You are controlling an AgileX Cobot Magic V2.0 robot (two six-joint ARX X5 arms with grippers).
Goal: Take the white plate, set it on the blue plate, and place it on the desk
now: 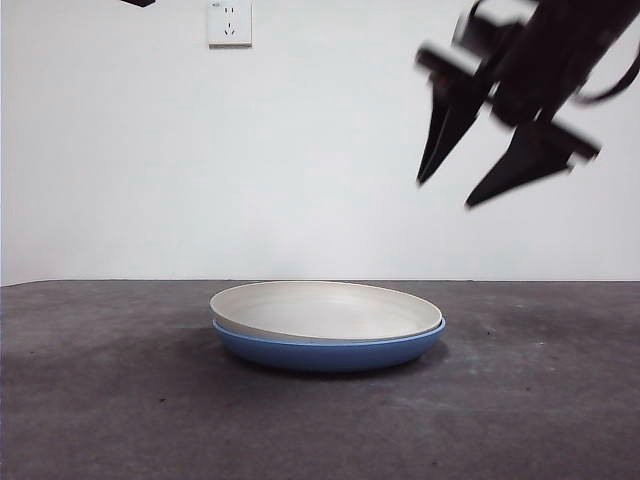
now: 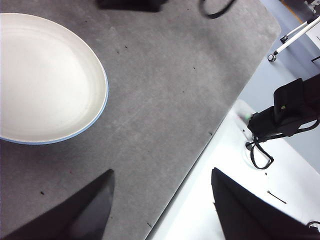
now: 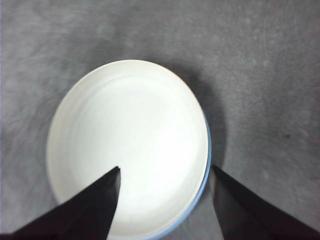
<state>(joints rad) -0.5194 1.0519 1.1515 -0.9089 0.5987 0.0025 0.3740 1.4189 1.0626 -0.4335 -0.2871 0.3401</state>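
Note:
The white plate (image 1: 325,308) lies nested in the blue plate (image 1: 330,352) at the middle of the desk (image 1: 100,400), tilted slightly so the blue rim shows below it. High above and to the right of the stack hangs my right gripper (image 1: 446,193), open and holding nothing. In its wrist view the white plate (image 3: 130,135) lies below the right gripper (image 3: 165,168), with a sliver of blue plate (image 3: 207,150) showing at one side. My left gripper (image 2: 162,170) is open over the desk's edge, away from the white plate (image 2: 45,75); in the front view it is only a black tip (image 1: 140,3).
A wall socket (image 1: 229,22) is on the white wall behind. The left wrist view shows the desk's edge (image 2: 210,132), and beyond it a black bag (image 2: 287,110) and a wheeled stand leg (image 2: 295,37) on the pale floor.

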